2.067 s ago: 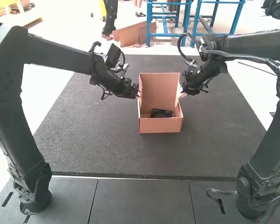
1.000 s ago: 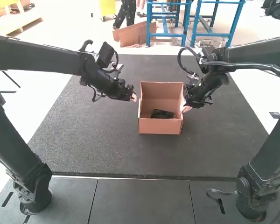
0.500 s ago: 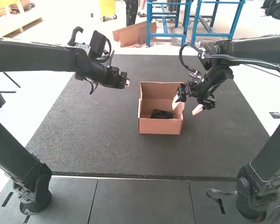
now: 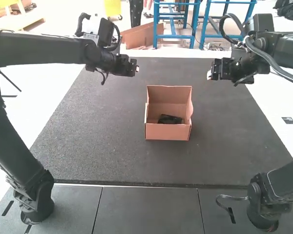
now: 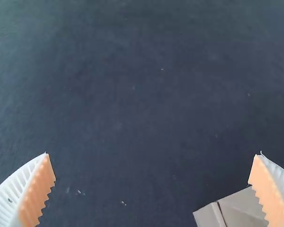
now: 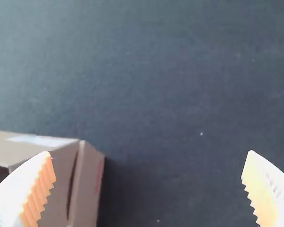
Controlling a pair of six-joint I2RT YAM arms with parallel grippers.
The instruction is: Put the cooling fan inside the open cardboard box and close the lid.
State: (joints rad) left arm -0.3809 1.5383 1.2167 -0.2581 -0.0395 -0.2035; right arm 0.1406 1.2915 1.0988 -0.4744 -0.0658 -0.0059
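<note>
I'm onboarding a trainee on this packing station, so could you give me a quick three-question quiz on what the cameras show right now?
1. True or false: the cooling fan lies inside the cardboard box.
2. Pick one. The left hand is:
A) shut on a box flap
B) open over the mat, apart from the box
C) reaching down into the box
3. One word: is the right hand open or shut?

Key:
1. True. The fan sits on the box floor, and the box top is open.
2. B
3. Open. Its fingers stand wide apart over the mat, with the box beside them.
</note>
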